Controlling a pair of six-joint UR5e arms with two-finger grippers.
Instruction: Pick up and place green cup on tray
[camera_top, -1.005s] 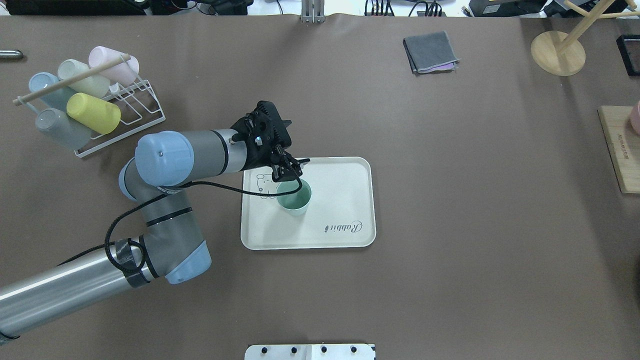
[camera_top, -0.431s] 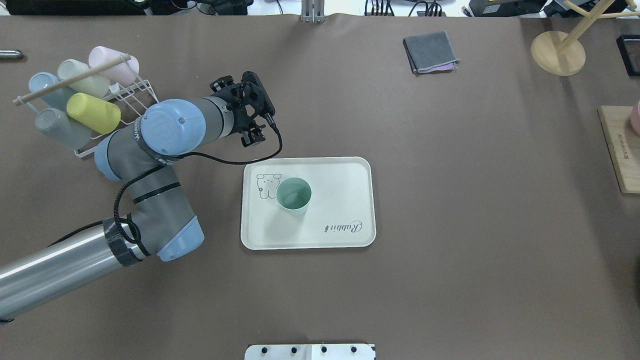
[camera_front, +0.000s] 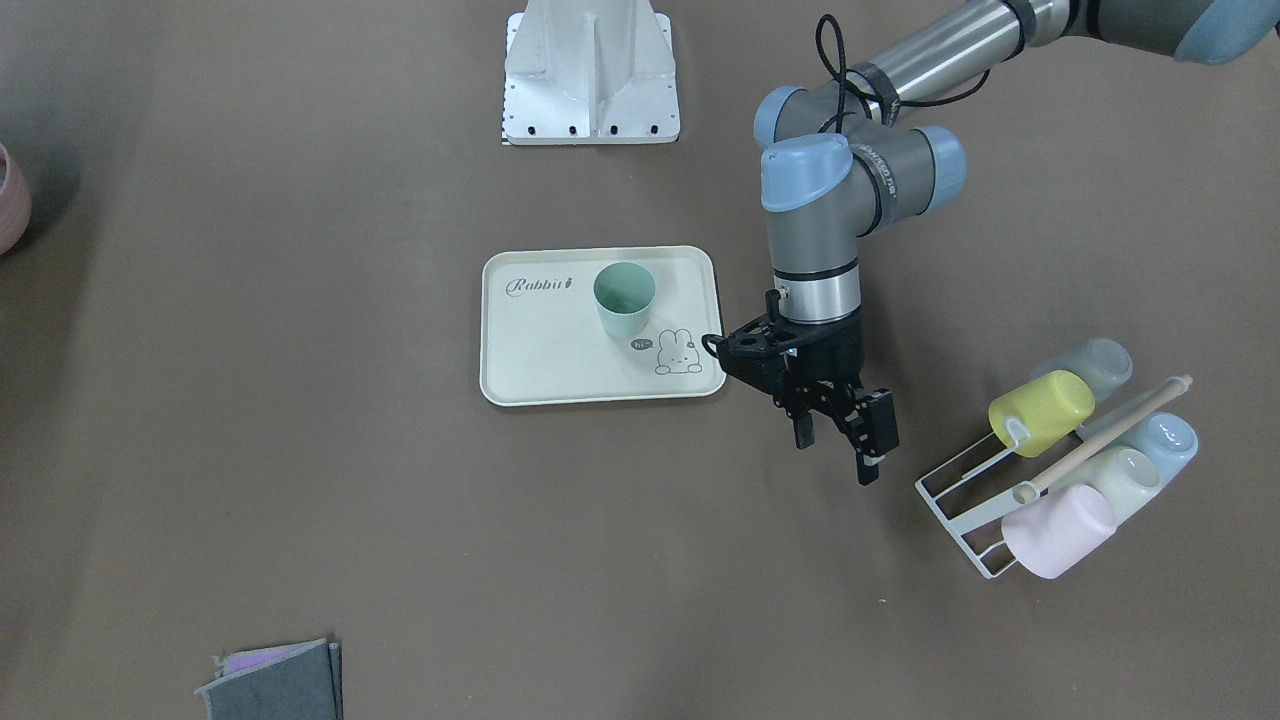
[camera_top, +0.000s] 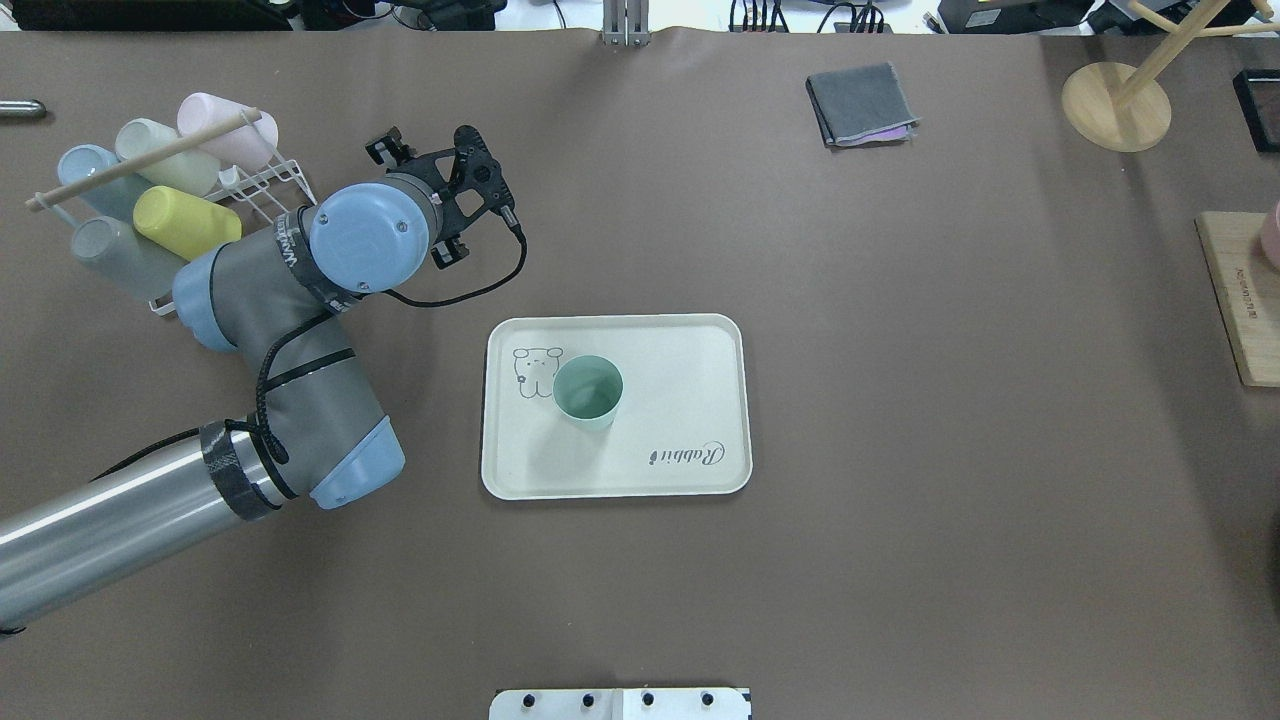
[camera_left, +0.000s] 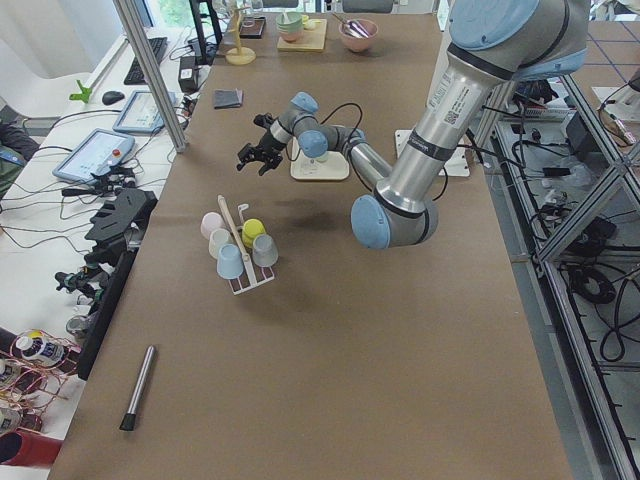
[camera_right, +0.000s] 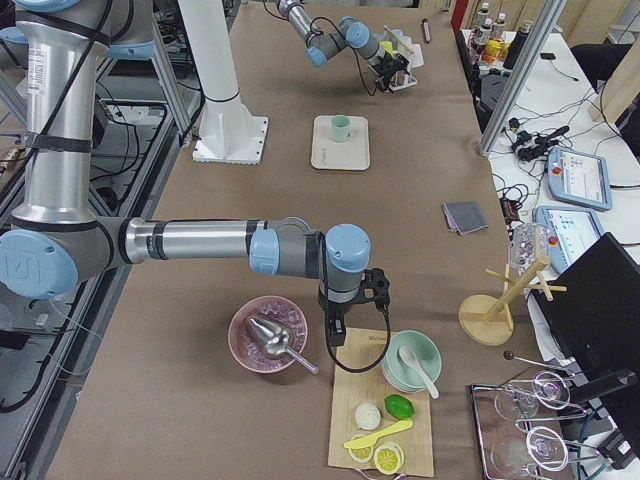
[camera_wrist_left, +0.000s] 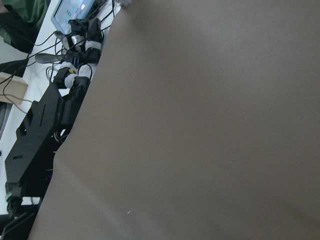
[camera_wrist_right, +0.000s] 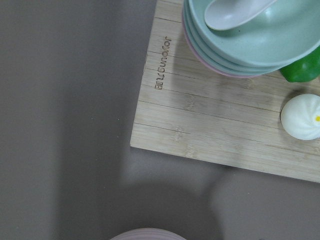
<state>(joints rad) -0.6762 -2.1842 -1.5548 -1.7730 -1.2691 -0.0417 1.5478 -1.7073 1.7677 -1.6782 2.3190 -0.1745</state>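
Note:
The green cup (camera_top: 587, 392) stands upright on the cream tray (camera_top: 690, 360), next to the bunny drawing. It also shows in the front view (camera_front: 624, 298) on the tray (camera_front: 560, 360). My left gripper (camera_top: 425, 150) is open and empty, clear of the tray, between it and the cup rack. In the front view the left gripper (camera_front: 838, 452) hangs above bare table with its jaws apart. My right gripper (camera_right: 340, 325) shows only in the right side view, over a wooden board's edge; it is open.
A white wire rack (camera_top: 270, 215) at the back left holds several pastel cups, among them a yellow one (camera_top: 188, 226). A folded grey cloth (camera_top: 860, 103) and a wooden stand (camera_top: 1115, 105) lie at the back right. A wooden board (camera_wrist_right: 210, 130) with stacked bowls (camera_wrist_right: 250, 40) is at the right.
My left gripper has let go of the green cup and moved back and left, away from the tray toward the rack. The cup stays upright on the tray.

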